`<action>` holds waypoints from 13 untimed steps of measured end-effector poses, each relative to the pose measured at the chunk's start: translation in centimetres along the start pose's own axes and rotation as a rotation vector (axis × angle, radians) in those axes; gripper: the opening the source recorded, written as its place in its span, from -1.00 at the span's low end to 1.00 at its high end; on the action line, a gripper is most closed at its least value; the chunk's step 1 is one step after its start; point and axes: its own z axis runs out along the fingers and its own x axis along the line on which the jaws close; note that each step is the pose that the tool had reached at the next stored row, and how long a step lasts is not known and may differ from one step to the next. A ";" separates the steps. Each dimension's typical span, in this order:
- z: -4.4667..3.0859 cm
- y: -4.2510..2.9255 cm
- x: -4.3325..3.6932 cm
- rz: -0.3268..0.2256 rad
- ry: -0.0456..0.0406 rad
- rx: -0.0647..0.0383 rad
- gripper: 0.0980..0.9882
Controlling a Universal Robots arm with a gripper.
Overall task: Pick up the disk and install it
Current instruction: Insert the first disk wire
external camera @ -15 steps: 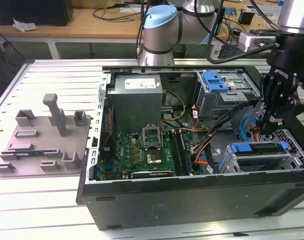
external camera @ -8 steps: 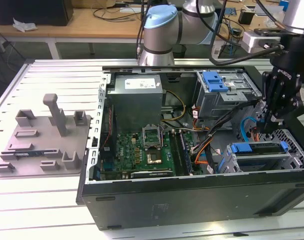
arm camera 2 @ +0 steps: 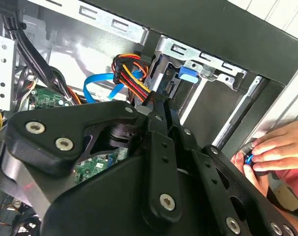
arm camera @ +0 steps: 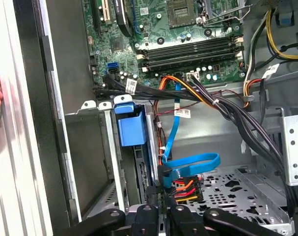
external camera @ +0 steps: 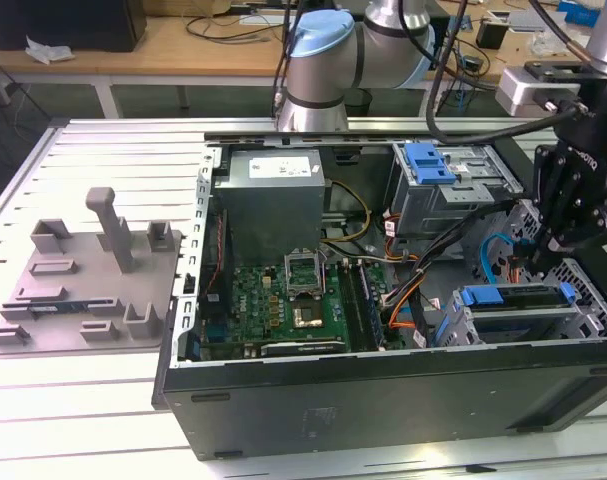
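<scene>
Right now the black two-fingered gripper [external camera: 528, 265] hangs over the corner of the open black computer case [external camera: 383, 405] at the exterior view's right. I read it as clenched: in the second wrist view its fingers [arm camera 2: 156, 147] run side by side and meet at the tip. Its own black linkage blocks much of that view.

The disk [external camera: 511, 296], a flat hard drive framed by a blue plastic carrier, stands on edge in the lower metal cage [external camera: 593, 310], just beneath the gripper. Only its blue end and a dark upper edge show. The label face is hidden inside the cage. Whether the gripper touches it, I cannot tell.

In the first wrist view the disk [arm camera: 130, 129] shows mainly as the carrier's blue end standing at the mouth of the bay. The drive body is edge-on and hard to separate from the cage wall. A flat blue data cable [arm camera: 193, 164] loops just beside the gripper [arm camera: 157, 191], over a plug of red, orange and yellow wires [arm camera: 184, 187].

A person's hand [arm camera 2: 276, 147] rests at the case's outer edge, curled around something small and blue, too cut off to identify.

Well apart, at the exterior view's left, the grey plastic holder with upright posts [external camera: 83, 275] sits on the slatted metal table [external camera: 73, 420]. A blue latch piece [external camera: 428, 162] lies atop the upper drive cage.
</scene>
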 end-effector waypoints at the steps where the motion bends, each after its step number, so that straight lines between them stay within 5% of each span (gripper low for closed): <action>1: 0.02 -0.02 0.13 0.000 -0.0064 -0.001 -0.85; 7: 0.12 -0.18 0.92 0.002 -0.0520 -0.007 -0.85; 13: 0.19 -0.38 1.50 0.003 -0.0818 -0.012 -0.85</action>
